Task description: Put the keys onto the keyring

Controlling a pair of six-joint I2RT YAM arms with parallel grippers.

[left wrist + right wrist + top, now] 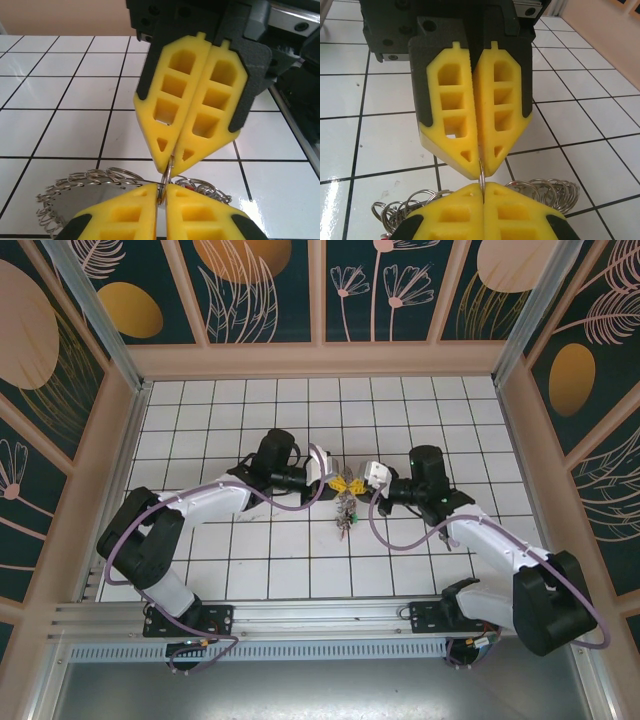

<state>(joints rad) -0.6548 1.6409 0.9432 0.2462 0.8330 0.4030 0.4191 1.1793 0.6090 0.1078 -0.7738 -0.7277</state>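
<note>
Pinching the keyring (168, 172): right hand (483, 186); keys (345, 512) nearby.

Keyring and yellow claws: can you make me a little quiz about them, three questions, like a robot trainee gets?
1. True or false: the left claw and the right claw meet tip to tip, and only the right one is shut on the thin keyring.
2. Pick one: what colour are the fingers of the claws? A red, B yellow, C blue.
3. Fill the gap: the table under the claws is covered in white ____ with dark lines between them.

Key: 1 true; 2 B; 3 tiles.
</note>
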